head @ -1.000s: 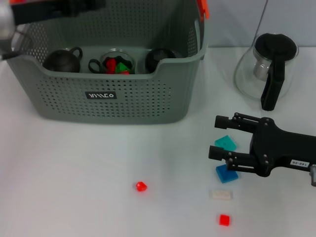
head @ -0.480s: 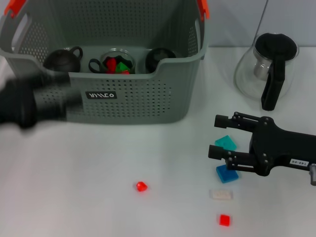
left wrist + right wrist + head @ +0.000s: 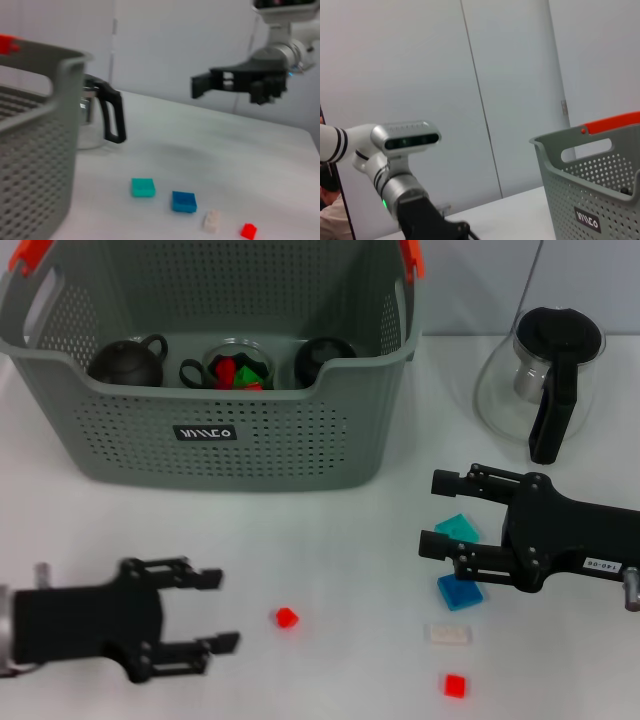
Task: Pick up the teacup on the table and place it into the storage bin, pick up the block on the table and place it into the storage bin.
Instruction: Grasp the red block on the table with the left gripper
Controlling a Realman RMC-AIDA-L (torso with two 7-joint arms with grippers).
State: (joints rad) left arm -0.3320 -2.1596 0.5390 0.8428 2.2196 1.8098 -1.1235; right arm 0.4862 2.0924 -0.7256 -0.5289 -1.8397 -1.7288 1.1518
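**Holding two dark teacups and a glass of blocks, the bin stands at the back**

Sitting at the far left of the white table point(image 3: 330, 540), the storage bin point(image 3: 215, 455) is grey perforated plastic with orange handle clips, a black logo label and a scooped front rim. Inside it are a dark round teacup point(image 3: 125, 362) at the left, another dark teacup point(image 3: 322, 358) at the right, and between them a clear glass cup point(image 3: 238, 368) holding red and green blocks.

A glass pot point(image 3: 540, 380) with a black lid and handle stands well right of the bin.

The left gripper point(image 3: 215, 610) lies low at the near left, fingers spread and empty, pointing at a small red block point(image 3: 287, 617) that sits apart on open tabletop. The right gripper point(image 3: 435, 515) is likewise open and empty, with a teal block point(image 3: 457, 529) and a blue block point(image 3: 459, 592) on the table well below its fingers. Nearer lie a whitish block point(image 3: 447, 634) and a red square block point(image 3: 455, 685), close to the table's front edge.
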